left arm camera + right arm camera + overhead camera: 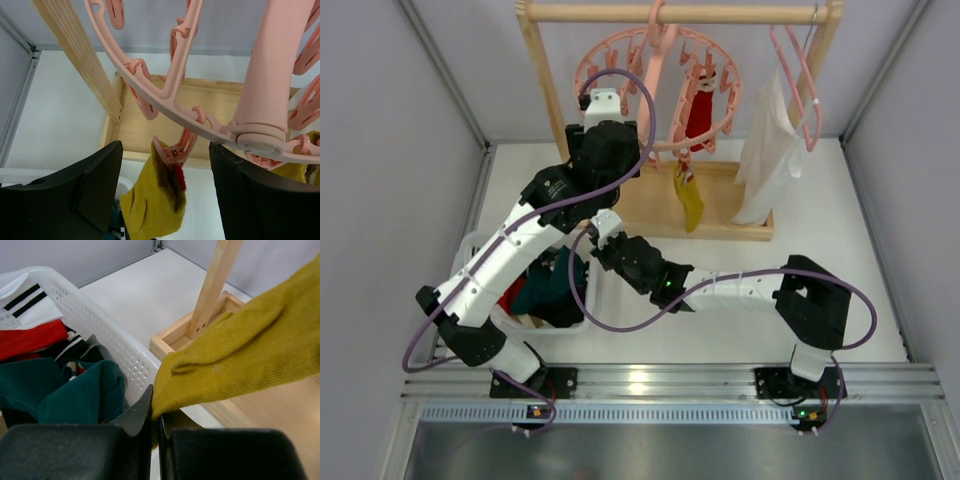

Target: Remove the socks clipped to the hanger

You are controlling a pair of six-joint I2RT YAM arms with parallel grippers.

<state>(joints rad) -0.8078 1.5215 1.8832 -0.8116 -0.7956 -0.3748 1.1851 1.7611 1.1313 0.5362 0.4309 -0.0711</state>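
Observation:
The round pink hanger (655,75) hangs from a wooden rail, with a red sock (698,115) and a mustard yellow sock (688,195) clipped to it. In the left wrist view another yellow sock (155,200) hangs from a pink clip (172,152) on the ring (165,107). My left gripper (165,192) is open, one finger on each side of that clip and apart from it. My right gripper (156,412) is shut on the lower end of a yellow sock (240,355), which stretches up and to the right. In the top view that sock is hidden under the left arm.
A white basket (90,320) at the left holds teal, red and striped socks (60,390). The wooden rack has a post (85,65) and a base frame (720,215). A slim pink hanger with white cloth (770,150) hangs at the right.

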